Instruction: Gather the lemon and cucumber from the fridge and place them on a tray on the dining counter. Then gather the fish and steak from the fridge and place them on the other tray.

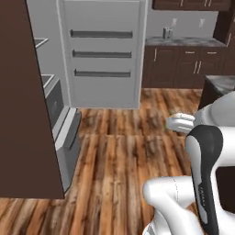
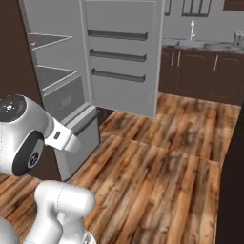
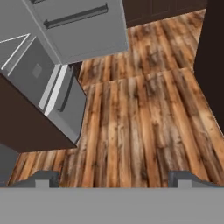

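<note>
Fridge (image 2: 119,57) door open — no legible writing.

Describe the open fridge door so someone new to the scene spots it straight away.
Start at the tall light grey fridge set into the dark brown cabinetry on the left. Its door is swung wide open over the wood plank floor, inner face toward the cameras. Three dark horizontal door racks stacked across that pale panel set it apart from the dark wood cabinets behind.

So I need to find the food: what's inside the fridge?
The fridge stands open: pale-edged shelves and a small reddish thing on the top one. The rest of the interior is hidden by the cabinet side.
</note>
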